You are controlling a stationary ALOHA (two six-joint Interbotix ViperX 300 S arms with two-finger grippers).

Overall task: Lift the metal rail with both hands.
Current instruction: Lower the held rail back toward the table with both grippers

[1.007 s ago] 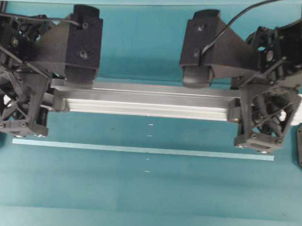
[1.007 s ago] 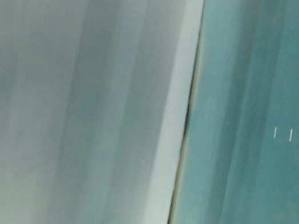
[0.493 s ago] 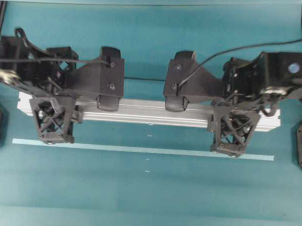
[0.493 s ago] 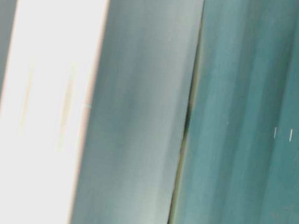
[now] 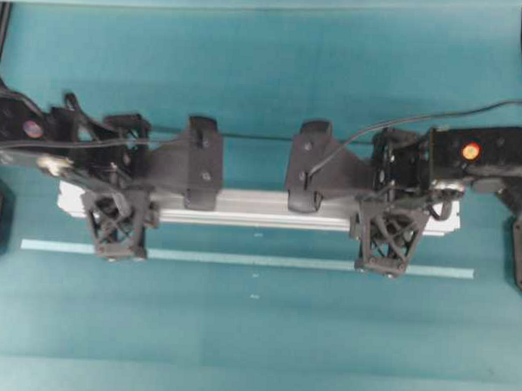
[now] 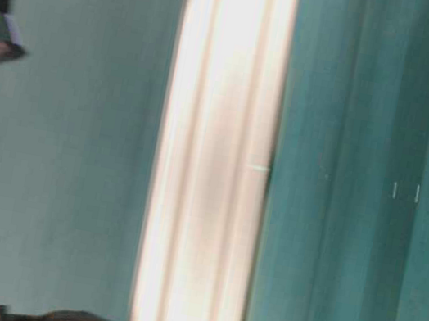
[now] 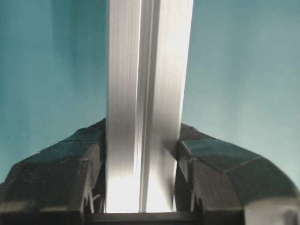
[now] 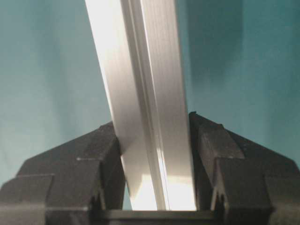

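The long silver grooved aluminium rail [image 5: 259, 207] runs crosswise above the teal table [image 5: 255, 334], just behind the thin pale tape strip [image 5: 241, 259]. The black lattice-fingered left gripper [image 5: 116, 232] pinches one end portion and the right gripper [image 5: 389, 244] the other; both wrist views show pads tight against the metal. Whether it hangs clear of the table, I cannot tell. Judgement: grasp done; lift unconfirmed.

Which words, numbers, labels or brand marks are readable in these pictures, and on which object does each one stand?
None: no readable text in any view.
Long silver grooved aluminium rail: bare metal, no print visible.
Thin pale tape strip: blank.
Teal table surface: only small white tick marks, not characters.
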